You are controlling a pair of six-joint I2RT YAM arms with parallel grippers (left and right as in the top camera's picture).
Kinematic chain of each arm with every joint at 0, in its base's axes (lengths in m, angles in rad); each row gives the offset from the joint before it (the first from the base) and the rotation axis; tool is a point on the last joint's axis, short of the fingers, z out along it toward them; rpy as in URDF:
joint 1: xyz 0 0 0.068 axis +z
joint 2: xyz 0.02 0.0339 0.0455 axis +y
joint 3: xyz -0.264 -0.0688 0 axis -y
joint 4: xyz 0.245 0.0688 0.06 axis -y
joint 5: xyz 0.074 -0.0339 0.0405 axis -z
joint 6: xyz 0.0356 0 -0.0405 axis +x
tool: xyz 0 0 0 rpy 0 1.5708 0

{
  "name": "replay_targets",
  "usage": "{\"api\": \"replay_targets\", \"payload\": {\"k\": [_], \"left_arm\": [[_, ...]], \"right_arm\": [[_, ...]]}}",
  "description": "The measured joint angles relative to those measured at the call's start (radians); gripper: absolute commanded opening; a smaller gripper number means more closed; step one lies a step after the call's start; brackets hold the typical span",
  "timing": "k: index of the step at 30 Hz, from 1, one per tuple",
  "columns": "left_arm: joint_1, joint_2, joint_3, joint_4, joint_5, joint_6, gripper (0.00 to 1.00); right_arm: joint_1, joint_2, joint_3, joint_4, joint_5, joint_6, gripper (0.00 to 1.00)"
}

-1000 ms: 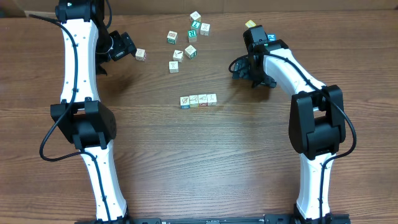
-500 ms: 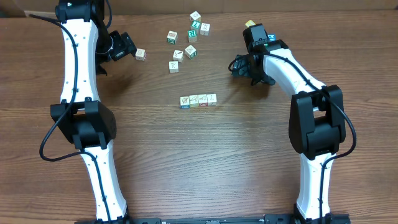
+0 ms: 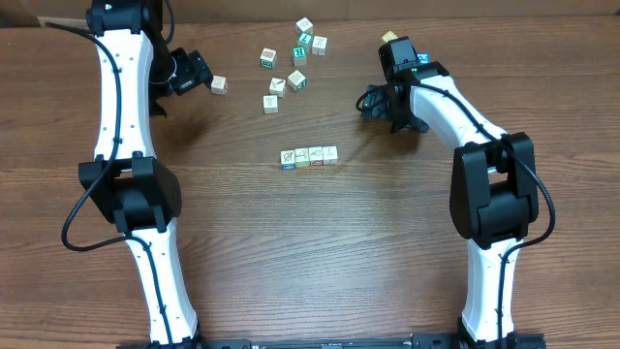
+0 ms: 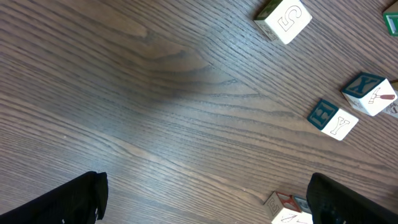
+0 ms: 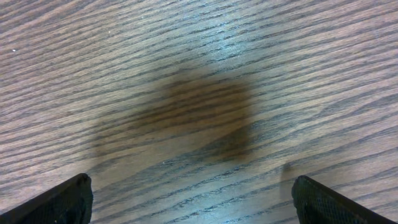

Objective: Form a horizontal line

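Observation:
The horizontal line [image 3: 309, 156] is a row of small pale wooden cubes touching edge to edge at the table's middle. My left gripper [image 3: 203, 79] is open at the far left, and a single pale cube [image 3: 219, 85] lies beyond its tip. In the left wrist view that cube [image 4: 287, 210] sits at the top, away from the fingers of the left gripper [image 4: 205, 202], which does not grip it. My right gripper [image 3: 378, 105] is open and empty, right of and behind the line. The right wrist view shows this gripper [image 5: 193, 202] over bare wood only.
Several loose cubes [image 3: 291, 68] lie scattered behind the line; some show in the left wrist view [image 4: 333, 118]. A yellow cube [image 3: 389, 38] and a blue-faced cube [image 3: 422, 58] sit by the right arm. A table edge runs along the back.
My right gripper has drawn slightly back, away from the line. The left arm and the cubes have not moved.

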Motion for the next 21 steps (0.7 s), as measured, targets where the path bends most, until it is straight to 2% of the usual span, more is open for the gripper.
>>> {"api": "replay_targets", "payload": {"k": [6,16,21], "left_arm": [[-0.002,-0.033,0.000,0.000,0.000,0.000,0.99],[-0.002,-0.466,0.003,0.000,0.000,0.000,1.00],[-0.027,-0.610,-0.045,0.003,0.000,0.000,1.00]], "right_arm": [[0.000,0.000,0.000,0.000,0.000,0.000,1.00],[0.000,0.000,0.000,0.000,0.000,0.000,1.00],[0.000,0.000,0.000,0.000,0.000,0.000,1.00]]}}
